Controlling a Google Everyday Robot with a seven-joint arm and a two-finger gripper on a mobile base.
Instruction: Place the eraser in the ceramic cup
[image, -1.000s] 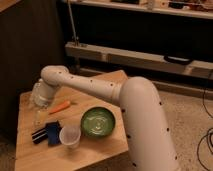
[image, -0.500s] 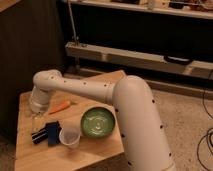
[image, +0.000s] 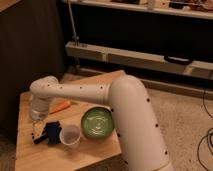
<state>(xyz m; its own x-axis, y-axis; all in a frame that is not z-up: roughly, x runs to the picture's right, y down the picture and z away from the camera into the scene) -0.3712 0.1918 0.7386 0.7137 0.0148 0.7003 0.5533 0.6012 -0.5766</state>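
Tool (image: 36, 126) beside eraser (image: 50, 133), flat, dark-blue, rectangular

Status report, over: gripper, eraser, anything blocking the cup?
Gripper open, low over wooden table, next to eraser. Flat dark-blue rectangular eraser lying on table, not gripped. Small pale ceramic cup right beside it, path unobstructed.

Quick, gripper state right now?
Gripper: open, holding nothing, low over the table beside the eraser, left of the ceramic cup.
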